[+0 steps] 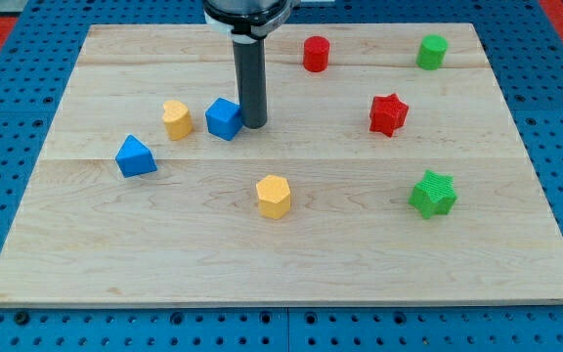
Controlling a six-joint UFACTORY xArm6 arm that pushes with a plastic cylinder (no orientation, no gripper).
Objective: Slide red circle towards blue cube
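The red circle (316,53) stands near the view's top, right of centre. The blue cube (224,118) sits left of centre. My tip (254,124) rests on the board just right of the blue cube, almost touching it. The red circle is well up and to the right of my tip.
A yellow block (176,118) stands left of the blue cube. A blue triangular block (135,156) lies further left. A yellow hexagonal block (274,196) is below centre. A red star (388,113), a green star (433,193) and a green cylinder (432,51) are on the right.
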